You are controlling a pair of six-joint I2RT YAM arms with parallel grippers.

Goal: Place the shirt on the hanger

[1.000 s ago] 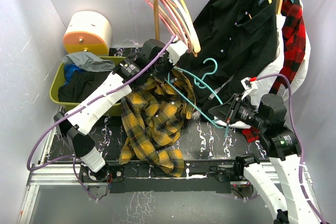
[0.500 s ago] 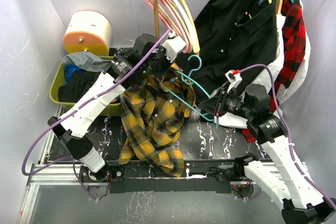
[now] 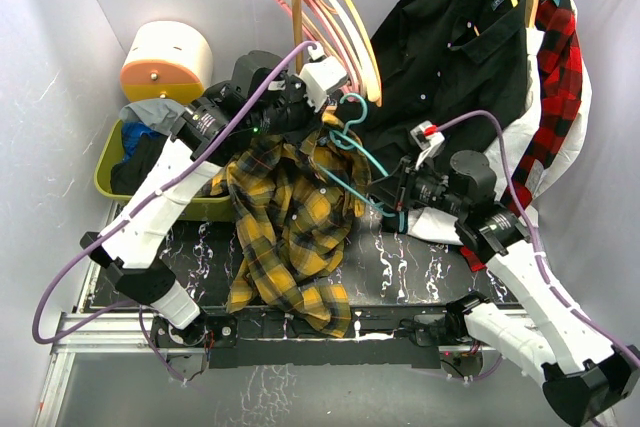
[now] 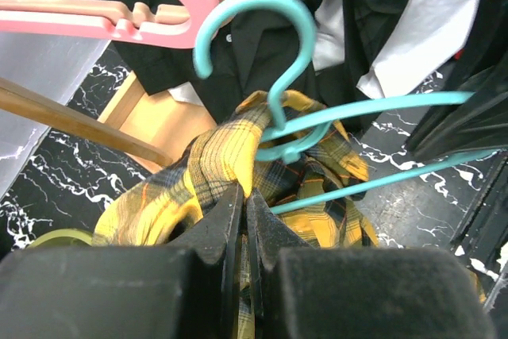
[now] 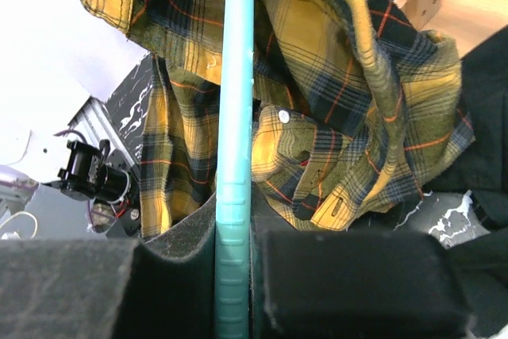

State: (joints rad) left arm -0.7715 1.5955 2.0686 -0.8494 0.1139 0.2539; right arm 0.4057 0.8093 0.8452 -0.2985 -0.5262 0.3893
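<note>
So here's what we've got. The left arm folds up from its base at the near-left corner with the elbow poking out left. Its long forearm runs diagonally up and right until the wrist sits just under the pink hangers [image 3: 300,9] on the rail. Its tool [image 4: 244,200] is pinched tight, the 2 fingers nearly touching, with a bunched fold of the shirt [image 4: 210,156] clamped between the tips. That keeps the top of the yellow plaid up off the worktop [image 3: 400,267], while the rest drapes down and pools on the black marble toward the near edge.

The right arm rises from the near-right corner, bends at the elbow and points its wrist left toward the middle. Its tool [image 5: 232,220] is squeezed narrow onto 1 arm of the hanger [image 5: 236,77]. In the wrist view we see the teal bar running straight up between the 2 dark pads. The hanger is tilted, with its hook end up and left beside the left tool. In the left wrist view the base of the hook sits right against the gathered fabric. We can't tell whether either hanger arm is actually inside the shirt.

A black shirt [image 3: 450,47] hangs behind all this, and a green bin [image 3: 102,175] of clothes sits at the far left.
</note>
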